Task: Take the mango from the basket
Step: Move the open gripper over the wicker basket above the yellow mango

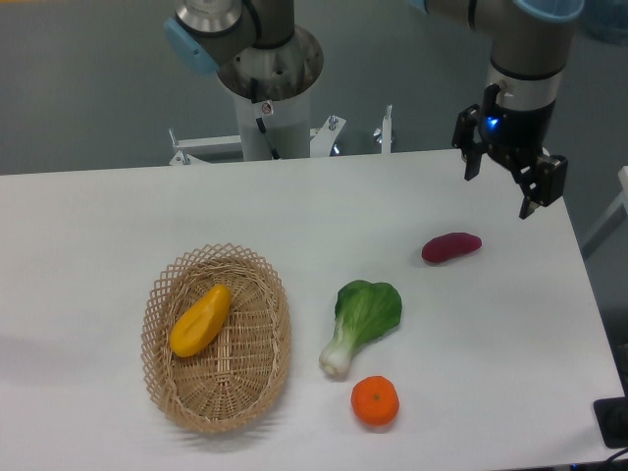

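The mango (200,320) is a smooth yellow-orange fruit lying slantwise in the upper left part of the tan wicker basket (263,383), which sits on the white table at the front left. My gripper (500,191) hangs above the table's far right, well away from the basket and above and right of the dark purple-red oblong. Its two fingers are spread apart with nothing between them.
A dark purple-red oblong (451,246) lies at the right. A green leafy bok choy (361,322) lies right of the basket. A small round orange (375,400) sits near the front edge. The robot base (267,93) stands behind the table.
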### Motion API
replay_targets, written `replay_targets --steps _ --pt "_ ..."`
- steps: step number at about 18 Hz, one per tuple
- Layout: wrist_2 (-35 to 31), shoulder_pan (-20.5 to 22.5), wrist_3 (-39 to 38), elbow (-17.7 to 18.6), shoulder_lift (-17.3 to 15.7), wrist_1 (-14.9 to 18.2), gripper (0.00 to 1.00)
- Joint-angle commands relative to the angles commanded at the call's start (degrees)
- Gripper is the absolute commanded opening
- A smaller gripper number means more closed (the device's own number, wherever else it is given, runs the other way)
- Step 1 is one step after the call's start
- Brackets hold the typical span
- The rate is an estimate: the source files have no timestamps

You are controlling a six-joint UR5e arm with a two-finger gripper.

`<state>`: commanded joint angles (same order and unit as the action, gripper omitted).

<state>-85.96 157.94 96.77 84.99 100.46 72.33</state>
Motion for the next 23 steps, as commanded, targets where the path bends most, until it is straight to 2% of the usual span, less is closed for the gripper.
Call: replay_targets --steps 8,11,15,20,23 --pt "0.7 -0.6 -0.7 1.9 -0.9 0.2 1.00" --pt "1.9 -1.0 -2.6 4.8 -2.1 -0.3 1.00" --pt "7.0 -3.3 -18.3 7.2 -3.7 -0.3 1.00" --pt "7.3 -12.5 -33.1 7.6 -3.0 -0.2 1.00" --pt "7.3 -17.3 -40.1 8.1 -2.4 -1.6 1.00"
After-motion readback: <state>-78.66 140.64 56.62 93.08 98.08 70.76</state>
